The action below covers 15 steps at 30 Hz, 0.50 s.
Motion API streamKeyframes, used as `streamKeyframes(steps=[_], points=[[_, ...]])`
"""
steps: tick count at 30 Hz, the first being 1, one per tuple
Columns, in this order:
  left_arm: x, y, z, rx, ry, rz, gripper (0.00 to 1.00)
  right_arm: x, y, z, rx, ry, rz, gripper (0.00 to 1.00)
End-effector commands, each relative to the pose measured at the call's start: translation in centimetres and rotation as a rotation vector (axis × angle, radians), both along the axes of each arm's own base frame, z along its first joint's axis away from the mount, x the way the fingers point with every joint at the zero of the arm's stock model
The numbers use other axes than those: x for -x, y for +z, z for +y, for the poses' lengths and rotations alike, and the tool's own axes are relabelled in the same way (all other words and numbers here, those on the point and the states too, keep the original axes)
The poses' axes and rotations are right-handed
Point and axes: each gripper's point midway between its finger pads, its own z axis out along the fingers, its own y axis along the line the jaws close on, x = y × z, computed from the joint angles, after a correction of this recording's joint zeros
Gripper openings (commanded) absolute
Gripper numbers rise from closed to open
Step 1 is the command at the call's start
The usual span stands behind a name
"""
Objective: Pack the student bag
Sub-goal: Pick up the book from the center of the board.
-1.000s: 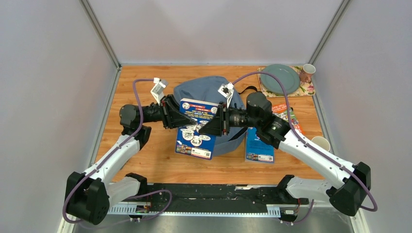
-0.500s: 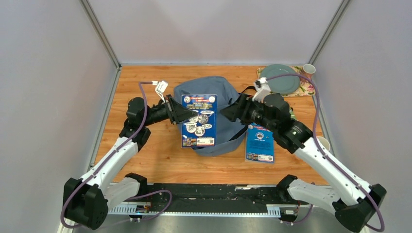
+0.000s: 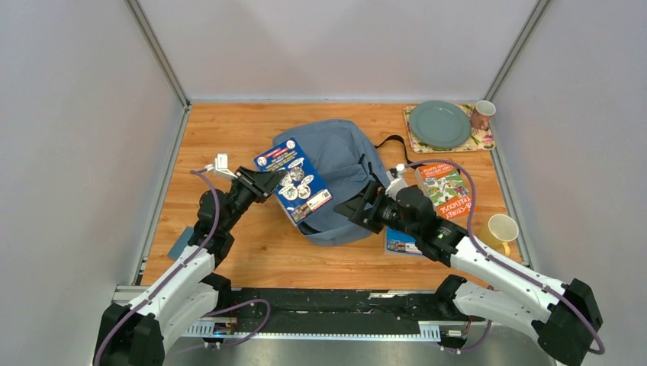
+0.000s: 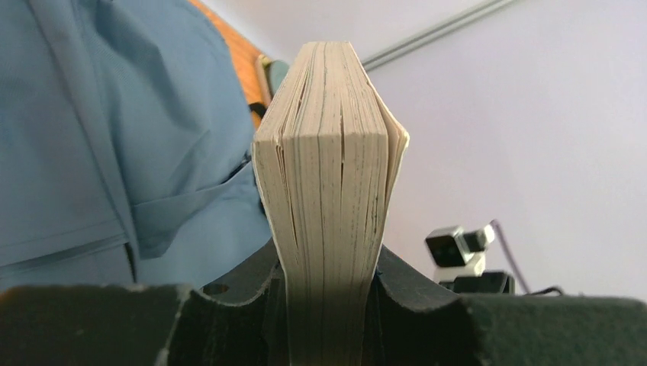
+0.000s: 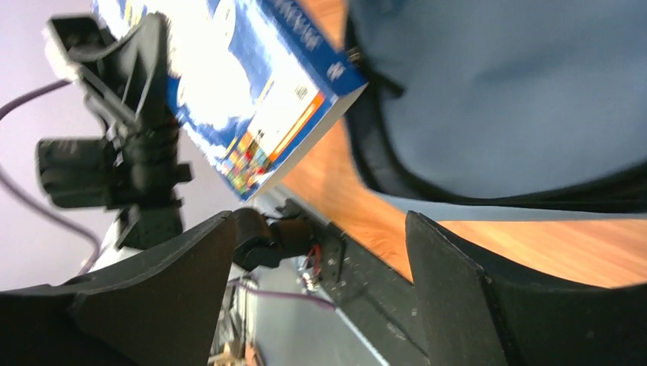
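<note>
Bag first: the soft grey-blue fabric student bag (image 3: 343, 164) lies slumped in the middle of the wooden table (image 3: 229, 130). The left pincer (image 3: 267, 181) clamps a thick blue paperback book (image 3: 296, 181) by its edge, lifted and tilted at the bag's left side. The right pincer (image 5: 318, 229) gapes wide, gripping nothing, near the bag's front right edge. Far right, a round green plate (image 3: 440, 123) sits on a floral mat (image 3: 482, 142).

Soft matt cloth student bag (image 3: 341, 155), glossy-covered paper book (image 3: 294, 181), smooth wood table (image 3: 229, 136).
</note>
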Motion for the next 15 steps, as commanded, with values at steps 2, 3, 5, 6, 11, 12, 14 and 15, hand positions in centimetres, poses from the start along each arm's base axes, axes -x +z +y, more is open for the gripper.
streamKeyframes(steps=[2, 3, 5, 6, 11, 12, 14, 15], points=[[1.2, 9.0, 0.9, 0.307, 0.011, -0.231, 0.00, 0.7, 6.1, 4.4, -0.280, 0.074, -0.124, 0.85], [1.3, 9.0, 0.9, 0.329, 0.003, -0.222, 0.00, 0.7, 5.3, 4.6, -0.288, 0.075, -0.107, 0.85], [1.7, 9.7, 0.8, 0.358, -0.019, -0.240, 0.00, 0.4, 5.8, 5.3, -0.329, 0.076, -0.126, 0.85], [1.7, 9.6, 0.6, 0.376, -0.028, -0.228, 0.00, 0.3, 6.0, 5.5, -0.336, 0.079, -0.128, 0.85], [2.3, 9.9, 0.3, 0.430, -0.064, -0.230, 0.00, -0.1, 6.8, 6.6, -0.321, 0.116, -0.189, 0.85], [2.4, 9.8, 0.2, 0.431, -0.068, -0.226, 0.00, -0.1, 6.9, 6.7, -0.316, 0.117, -0.193, 0.85], [2.5, 9.7, 0.1, 0.433, -0.073, -0.227, 0.00, -0.1, 7.3, 6.6, -0.330, 0.119, -0.215, 0.85], [2.5, 9.4, 0.1, 0.430, -0.068, -0.224, 0.00, -0.1, 7.5, 6.5, -0.340, 0.116, -0.222, 0.85]])
